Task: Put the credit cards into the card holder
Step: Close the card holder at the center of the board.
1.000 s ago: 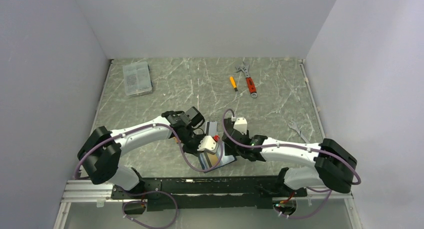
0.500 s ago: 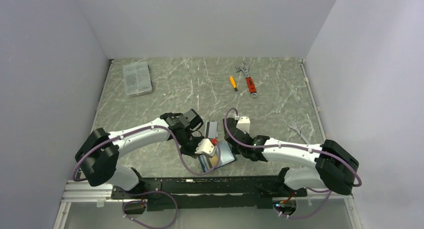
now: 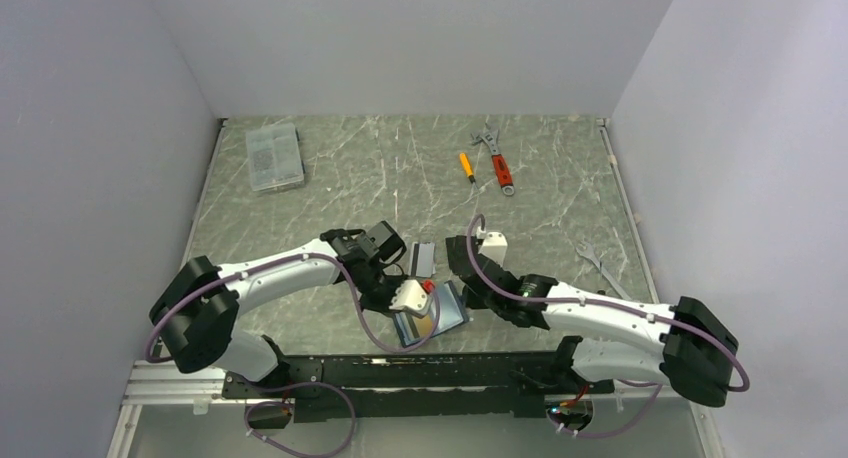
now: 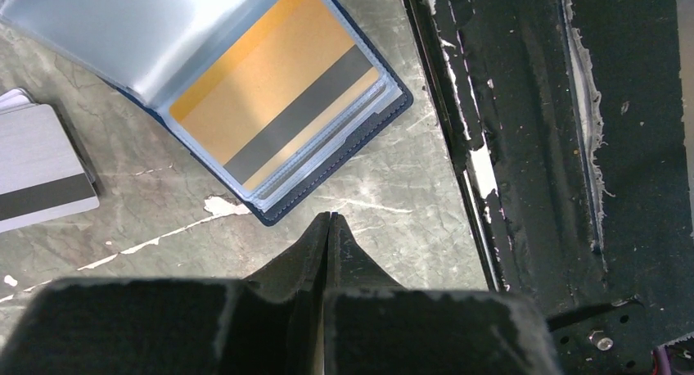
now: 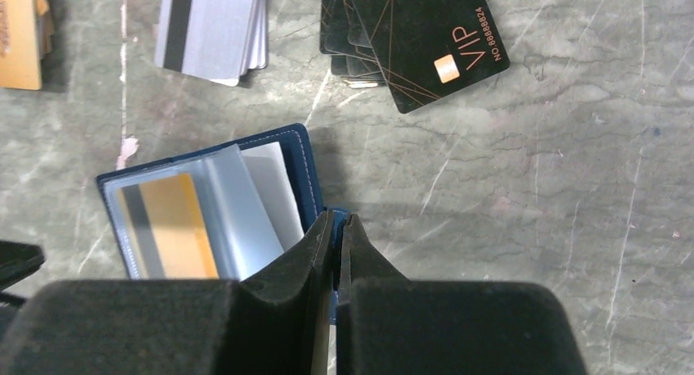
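Note:
The card holder (image 5: 304, 170) lies open on the table, navy outside with clear sleeves, and an orange credit card (image 4: 270, 105) with a dark stripe sits in one sleeve. My right gripper (image 5: 335, 218) is shut on the holder's blue right edge. Apart from the holder, my left gripper (image 4: 329, 217) is shut on nothing, just off its near corner. Loose credit cards lie beyond the holder: a silver stack (image 5: 217, 31), a black stack (image 5: 409, 39) and orange ones (image 5: 20, 35). From above, the holder (image 3: 447, 316) lies between the two wrists.
A clear plastic box (image 3: 274, 156) stands at the back left. At the back right lie a red wrench (image 3: 497, 161) and an orange screwdriver (image 3: 466, 166), with a silver spanner (image 3: 598, 261) at the right. The black base rail (image 4: 524, 146) runs close beside the holder.
My right gripper has closed from open onto the card holder's edge, and its arm has shifted a little. The left gripper has stayed shut in about the same place.

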Tool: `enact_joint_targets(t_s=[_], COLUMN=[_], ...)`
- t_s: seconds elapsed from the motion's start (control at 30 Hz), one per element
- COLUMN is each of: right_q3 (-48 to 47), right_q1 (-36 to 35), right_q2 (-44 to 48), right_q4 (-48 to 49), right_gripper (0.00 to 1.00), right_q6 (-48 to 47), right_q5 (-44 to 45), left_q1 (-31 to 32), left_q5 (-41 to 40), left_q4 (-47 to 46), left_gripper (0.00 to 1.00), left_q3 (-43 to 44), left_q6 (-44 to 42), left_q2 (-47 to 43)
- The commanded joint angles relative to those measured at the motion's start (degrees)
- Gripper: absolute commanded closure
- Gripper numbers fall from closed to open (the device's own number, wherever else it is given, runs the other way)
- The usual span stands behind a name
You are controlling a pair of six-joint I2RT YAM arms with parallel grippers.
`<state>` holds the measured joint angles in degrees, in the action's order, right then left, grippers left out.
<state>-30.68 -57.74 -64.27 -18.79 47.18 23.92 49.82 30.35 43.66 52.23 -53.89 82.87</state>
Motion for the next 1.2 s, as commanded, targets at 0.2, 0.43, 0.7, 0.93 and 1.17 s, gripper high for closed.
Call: enact_joint_targets(t_s=[0.2, 0.43, 0.7, 0.93, 1.17], right_q3=[-6.68, -13.09, -15.42, -20.67, -22.6], right_q1=[-0.12, -0.37, -1.48, -8.52, -10.57], right_q2=[7.31, 5.38, 1.3, -11.01, -16.66], right_q4=[-5.1, -11.94, -10.64, -8.02, -4.68], right_gripper=[1.0, 1.0, 1.0, 1.0, 1.0], right_q6=[1.86, 1.58, -1.7, -1.22, -3.81], right_q5=[-6.47, -2.76, -6.01, -10.35, -16.05], left_q1=[-7.67, -15.45, -18.26, -21.61, -25.7], left_q5=[4.65, 5.75, 6.15, 6.77, 7.38], left_q4=[-1.54, 1.37, 3.25, 5.56, 7.46], left_gripper=[0.97, 0.96, 0.96, 0.96, 0.96], left_q3=[0.64, -0.84, -3.99, -4.39, -5.69], left_q6=[0.01, -2.18, -2.76, -4.34, -6.33], left_q2=[-6.33, -10.88, -15.63, -17.72, -20.24])
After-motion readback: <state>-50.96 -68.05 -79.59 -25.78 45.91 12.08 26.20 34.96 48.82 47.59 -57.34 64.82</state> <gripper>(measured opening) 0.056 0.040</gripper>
